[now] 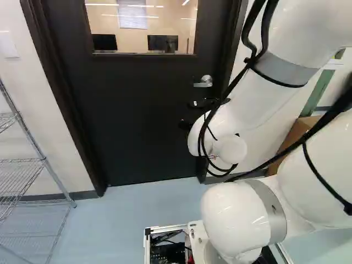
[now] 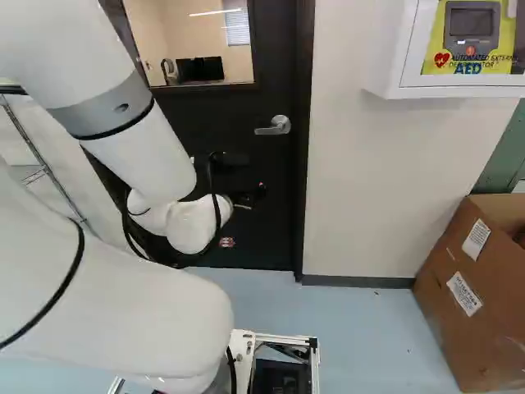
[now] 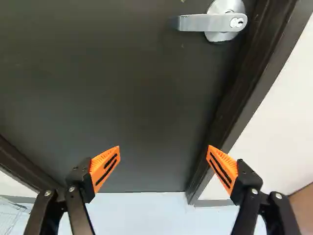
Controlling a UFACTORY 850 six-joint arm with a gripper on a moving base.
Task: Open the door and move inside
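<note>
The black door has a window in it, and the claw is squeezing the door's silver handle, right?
No, the wrist view shows the claw open, holding nothing, with the silver handle out ahead of it. The black door does have a window.

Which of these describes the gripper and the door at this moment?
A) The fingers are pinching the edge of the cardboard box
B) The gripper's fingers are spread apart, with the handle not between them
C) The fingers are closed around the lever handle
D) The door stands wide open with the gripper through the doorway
B: in the wrist view the gripper has its orange pads wide apart, and the lever handle lies beyond them on the closed door.
</note>
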